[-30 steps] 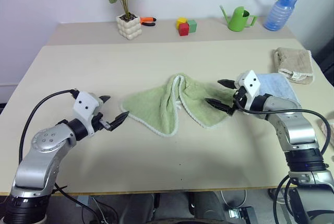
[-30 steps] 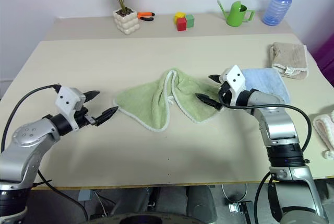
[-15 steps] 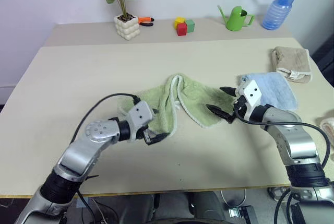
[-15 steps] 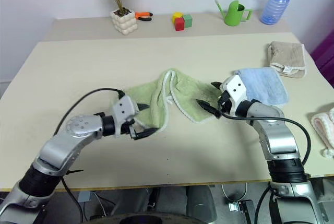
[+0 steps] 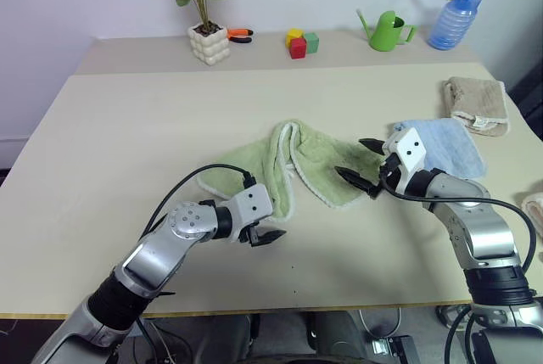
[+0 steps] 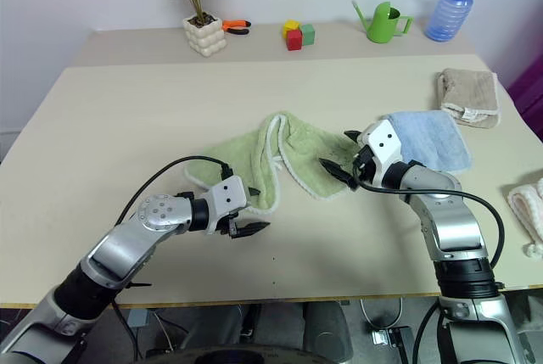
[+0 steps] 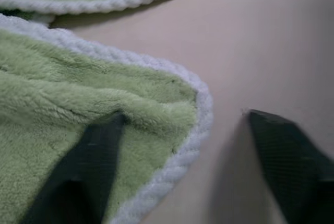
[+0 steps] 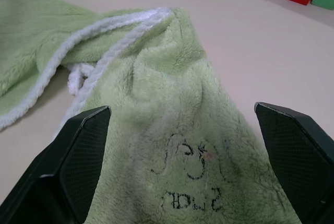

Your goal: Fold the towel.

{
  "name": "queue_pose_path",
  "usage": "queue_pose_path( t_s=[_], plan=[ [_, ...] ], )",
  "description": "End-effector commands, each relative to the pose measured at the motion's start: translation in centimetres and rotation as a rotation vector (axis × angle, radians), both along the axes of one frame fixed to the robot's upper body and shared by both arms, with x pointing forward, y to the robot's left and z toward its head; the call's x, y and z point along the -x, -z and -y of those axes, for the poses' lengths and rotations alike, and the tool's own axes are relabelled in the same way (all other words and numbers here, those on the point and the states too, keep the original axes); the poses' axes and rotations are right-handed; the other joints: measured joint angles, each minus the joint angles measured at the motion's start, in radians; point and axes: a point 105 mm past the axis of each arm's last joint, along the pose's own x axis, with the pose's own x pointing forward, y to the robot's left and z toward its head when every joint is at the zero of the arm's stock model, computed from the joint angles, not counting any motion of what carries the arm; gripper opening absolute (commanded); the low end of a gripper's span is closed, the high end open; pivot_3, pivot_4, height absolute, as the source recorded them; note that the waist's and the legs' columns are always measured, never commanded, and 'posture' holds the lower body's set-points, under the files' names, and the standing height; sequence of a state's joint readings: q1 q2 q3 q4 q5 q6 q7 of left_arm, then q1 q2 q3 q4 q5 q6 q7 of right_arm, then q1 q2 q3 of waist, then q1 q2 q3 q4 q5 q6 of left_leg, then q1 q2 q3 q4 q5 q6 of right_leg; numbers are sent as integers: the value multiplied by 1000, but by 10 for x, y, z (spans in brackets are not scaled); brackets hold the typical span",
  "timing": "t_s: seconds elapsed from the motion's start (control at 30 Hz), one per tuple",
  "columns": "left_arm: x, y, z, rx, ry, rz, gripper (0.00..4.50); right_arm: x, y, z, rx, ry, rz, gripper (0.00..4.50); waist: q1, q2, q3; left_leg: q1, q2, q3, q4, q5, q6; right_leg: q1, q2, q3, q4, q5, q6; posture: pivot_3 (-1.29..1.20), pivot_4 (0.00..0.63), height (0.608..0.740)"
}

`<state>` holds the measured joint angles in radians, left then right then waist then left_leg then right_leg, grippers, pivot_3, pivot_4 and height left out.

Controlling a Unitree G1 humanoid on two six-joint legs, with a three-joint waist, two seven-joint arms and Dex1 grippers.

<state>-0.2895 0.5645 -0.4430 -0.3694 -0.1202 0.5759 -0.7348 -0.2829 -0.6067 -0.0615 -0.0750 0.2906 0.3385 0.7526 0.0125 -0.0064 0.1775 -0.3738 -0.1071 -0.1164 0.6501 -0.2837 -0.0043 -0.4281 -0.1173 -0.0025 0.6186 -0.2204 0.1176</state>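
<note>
Left gripper [image 5: 270, 236] straddles the near corner of the towel [image 5: 301, 160], jaws apart, nothing held; right gripper [image 5: 360, 165] hangs released over its right end.
Towel lies crumpled mid-surface [image 5: 127, 143]; closing well likely means getting the white hem fully between the fingers [image 7: 91, 172] before lifting.

Even, bright indoor light with soft shadows under both arms; the left wrist view is blurred close up.

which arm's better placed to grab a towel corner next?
Left, probably. The left gripper has one finger on the towel's near corner and one on bare table. The right gripper, jaws wide open, hovers over the cloth's right end.
</note>
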Motion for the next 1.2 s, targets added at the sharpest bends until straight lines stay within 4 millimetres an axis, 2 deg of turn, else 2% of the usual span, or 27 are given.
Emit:
queue_pose_path(
  t_s=[0.03,0.13,0.17,0.27,0.4,0.53,0.7,0.83,1.0,1.03,1.07,1.2],
  plan=[
    [-12,8,-18,-47,-99,13,1643,3,-18,-3,-15,-12,62,4500,0,0,0,0,0,0,0,0,0,0,0,0,0,0,0,0,150,732],
    [-17,5,-24,-41,-124,36,115,8,-17,-1,2,-16,57,4500,-1,0,0,0,0,0,0,0,0,0,0,0,0,0,0,0,150,732],
    [-19,4,-25,-34,-131,43,46,9,-17,-1,10,-18,54,4500,-1,0,0,0,0,0,0,0,0,0,0,0,0,0,0,0,150,732],
    [-28,-6,-35,5,-196,70,46,17,-13,-3,67,-43,44,4500,-1,0,0,0,0,0,0,0,0,0,0,0,0,0,0,0,150,732],
    [-45,-31,-57,102,-310,151,46,31,-7,-8,134,-99,17,4500,-1,0,0,0,0,0,0,0,0,0,1,0,0,0,0,0,150,732],
    [-51,-48,-74,160,-366,185,46,47,3,-12,190,-162,-33,4500,1,0,0,0,0,0,0,0,0,0,0,0,0,0,0,0,150,732],
    [-48,-49,-81,159,-353,184,46,58,21,-21,236,-200,-78,4500,1,0,0,0,0,0,0,0,0,0,0,0,0,0,0,0,150,732],
    [-46,-47,-82,166,-354,177,46,56,41,-19,313,-167,-102,4500,0,0,0,0,0,0,0,0,0,0,0,0,0,0,0,0,150,732],
    [-44,-45,-82,170,-356,167,46,47,50,-12,354,-108,-110,4500,0,-2,-1,0,0,0,0,0,0,0,0,0,0,0,0,0,150,732],
    [-44,-45,-82,171,-357,166,0,44,48,-10,336,-87,-112,3965,-1,-2,-1,0,0,0,0,0,0,0,0,0,0,0,0,0,150,732],
    [-44,-44,-82,173,-357,164,0,42,47,-9,321,-70,-115,3683,-1,-2,-1,0,0,0,0,0,0,0,0,0,0,0,0,0,150,732],
    [-43,-43,-84,171,-360,161,0,37,46,-7,286,-38,-135,1726,2,-2,-1,0,0,0,1,0,0,0,0,0,0,0,0,0,150,732]
  ],
)
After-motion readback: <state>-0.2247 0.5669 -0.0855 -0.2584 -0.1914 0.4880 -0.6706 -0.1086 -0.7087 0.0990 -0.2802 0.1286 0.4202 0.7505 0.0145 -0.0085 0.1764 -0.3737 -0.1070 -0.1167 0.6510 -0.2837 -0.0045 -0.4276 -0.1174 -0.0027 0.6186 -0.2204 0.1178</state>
